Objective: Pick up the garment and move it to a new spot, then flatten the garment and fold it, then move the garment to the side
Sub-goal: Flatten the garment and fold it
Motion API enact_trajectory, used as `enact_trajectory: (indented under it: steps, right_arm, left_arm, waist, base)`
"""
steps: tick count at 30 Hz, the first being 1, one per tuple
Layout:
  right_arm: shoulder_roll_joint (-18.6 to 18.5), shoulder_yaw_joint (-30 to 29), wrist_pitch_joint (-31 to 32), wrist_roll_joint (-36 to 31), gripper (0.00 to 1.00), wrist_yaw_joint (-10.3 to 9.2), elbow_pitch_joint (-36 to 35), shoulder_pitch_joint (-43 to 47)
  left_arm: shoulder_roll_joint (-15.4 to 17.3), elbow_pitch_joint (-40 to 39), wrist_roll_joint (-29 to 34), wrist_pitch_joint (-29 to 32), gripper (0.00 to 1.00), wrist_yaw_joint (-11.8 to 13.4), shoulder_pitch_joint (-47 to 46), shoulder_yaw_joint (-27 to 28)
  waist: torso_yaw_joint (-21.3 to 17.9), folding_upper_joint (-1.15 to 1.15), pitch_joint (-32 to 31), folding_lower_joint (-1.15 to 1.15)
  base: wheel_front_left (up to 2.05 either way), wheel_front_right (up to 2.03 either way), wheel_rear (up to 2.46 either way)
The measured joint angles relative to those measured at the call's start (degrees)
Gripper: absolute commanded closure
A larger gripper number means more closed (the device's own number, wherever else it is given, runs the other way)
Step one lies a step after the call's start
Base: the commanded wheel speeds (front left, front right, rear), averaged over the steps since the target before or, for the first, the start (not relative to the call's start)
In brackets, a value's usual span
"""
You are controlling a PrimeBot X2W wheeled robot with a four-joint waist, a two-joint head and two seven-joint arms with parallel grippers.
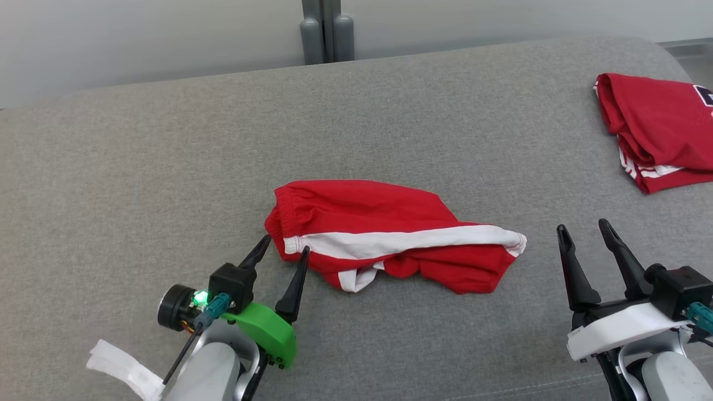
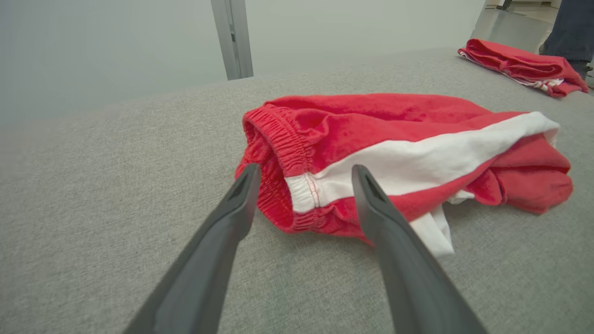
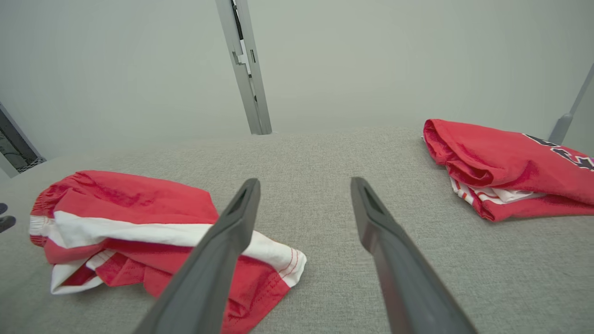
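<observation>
The left claw (image 1: 283, 250), fingers spread and empty, sits at the waistband end of the garment (image 1: 384, 234), which lies mid-way across the surface (image 1: 167, 167), its length running toward the right claw (image 1: 584, 226), also spread, farther off.

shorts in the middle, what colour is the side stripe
White stripe on red shorts; clearest in the left wrist view.

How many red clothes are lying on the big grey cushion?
2. Crumpled red shorts with a white stripe lie in the middle of the grey fabric cushion; a folded red shirt lies at its far right, partly cut off. More could be out of view.
</observation>
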Motion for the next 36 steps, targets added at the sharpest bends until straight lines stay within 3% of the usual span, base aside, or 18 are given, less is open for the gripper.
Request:
enact_trajectory:
  steps: [9,10,11,13,19,26,35,36]
  right_arm:
    - [-0.5,0.0,-0.3,0.2,0.00,0.00,0.2,-0.4]
    - [-0.5,0.0,-0.3,0.2,0.00,0.00,0.2,-0.5]
    - [-0.5,0.0,-0.4,0.2,0.00,0.00,0.2,-0.5]
    - [-0.6,-0.1,-0.5,0.2,0.00,0.00,0.3,-0.6]
    - [-0.8,-0.9,-0.6,0.2,0.00,0.00,0.8,-0.3]
    - [-0.1,-2.4,-0.7,0.1,0.00,0.00,1.2,1.3]
    - [0.3,-2.8,-0.7,0.1,0.00,0.00,1.9,2.3]
    - [0.3,-2.7,-0.7,0.1,0.00,0.00,2.0,2.3]
  left_arm:
    - [-0.5,6.8,-1.1,0.0,0.00,-0.2,-3.7,-0.3]
    - [-0.6,7.7,-1.2,0.0,0.09,-0.2,-4.2,-0.5]
    - [-0.7,8.1,-1.6,0.0,0.57,-0.2,-4.4,-0.6]
    - [-1.0,7.7,-2.6,0.0,1.00,-0.3,-5.0,-1.2]
    - [-1.1,2.4,-4.4,0.0,1.00,-0.3,-4.5,-2.5]
    - [1.8,-6.0,-7.3,0.0,1.00,-0.3,3.8,-4.7]
    - [1.9,-6.1,-10.0,0.8,1.00,-0.1,10.9,-7.0]
    - [1.7,-5.8,-10.1,0.6,0.50,0.2,11.0,-6.6]
  waist:
    - [-2.6,0.00,2.0,0.00]
    - [-2.7,0.00,2.1,0.00]
    - [-2.8,0.00,2.2,0.00]
    - [-2.9,0.00,2.3,0.00]
    - [-1.9,0.00,1.5,0.00]
    - [0.4,0.00,-0.1,0.00]
    - [3.6,0.00,-1.0,0.00]
    - [3.8,0.00,-1.1,0.00]
  base:
    - [0.00,0.00,0.00]
    - [0.00,0.00,0.00]
    - [0.00,0.00,0.00]
    - [0.00,0.00,0.00]
    - [0.00,0.00,0.00]
    - [0.00,0.00,0.00]
    - [0.00,0.00,0.00]
    - [0.00,0.00,0.00]
